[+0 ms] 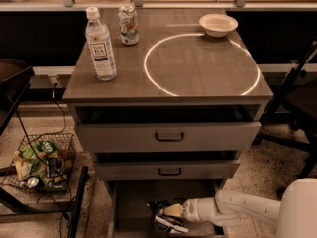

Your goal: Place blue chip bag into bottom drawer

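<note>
The bottom drawer stands pulled open at the foot of the cabinet, its grey floor showing. The blue chip bag is a crumpled dark bag with white print inside the drawer, low over its floor, right of centre. My gripper reaches in from the right on a white arm, and its tip is against the bag. Whether the bag rests on the floor I cannot tell.
Two shallower drawers with dark handles stick out above. On the cabinet top stand a water bottle, a can and a white bowl. A wire basket with green packets sits on the floor at left. A chair is at right.
</note>
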You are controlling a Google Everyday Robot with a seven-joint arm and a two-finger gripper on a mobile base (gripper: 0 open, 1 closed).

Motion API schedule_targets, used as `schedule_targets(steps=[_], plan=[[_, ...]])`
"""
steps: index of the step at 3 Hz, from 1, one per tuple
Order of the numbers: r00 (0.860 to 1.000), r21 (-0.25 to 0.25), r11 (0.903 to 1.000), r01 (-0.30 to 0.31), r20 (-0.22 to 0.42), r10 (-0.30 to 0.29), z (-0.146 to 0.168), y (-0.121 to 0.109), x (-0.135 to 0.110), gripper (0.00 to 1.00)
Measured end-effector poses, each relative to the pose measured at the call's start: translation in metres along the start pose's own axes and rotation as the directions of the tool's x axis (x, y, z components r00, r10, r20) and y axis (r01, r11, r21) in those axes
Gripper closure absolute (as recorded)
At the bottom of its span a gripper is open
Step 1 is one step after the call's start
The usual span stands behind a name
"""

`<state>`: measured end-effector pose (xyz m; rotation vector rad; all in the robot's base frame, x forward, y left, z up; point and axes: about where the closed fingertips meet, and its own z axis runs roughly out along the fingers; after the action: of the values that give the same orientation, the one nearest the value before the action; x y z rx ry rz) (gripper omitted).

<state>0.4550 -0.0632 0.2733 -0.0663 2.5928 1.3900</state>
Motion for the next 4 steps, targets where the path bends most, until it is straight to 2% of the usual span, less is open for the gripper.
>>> schedule_targets(steps=[1, 4], plan=[[1.000, -0.001, 1.0000, 0.000, -0.001, 0.000, -0.0001, -0.0008, 0.0007, 0.81], [1.000, -0.008, 1.0000, 0.000, -0.009, 0.000, 0.0051, 0.0021, 0.0033, 0.12]])
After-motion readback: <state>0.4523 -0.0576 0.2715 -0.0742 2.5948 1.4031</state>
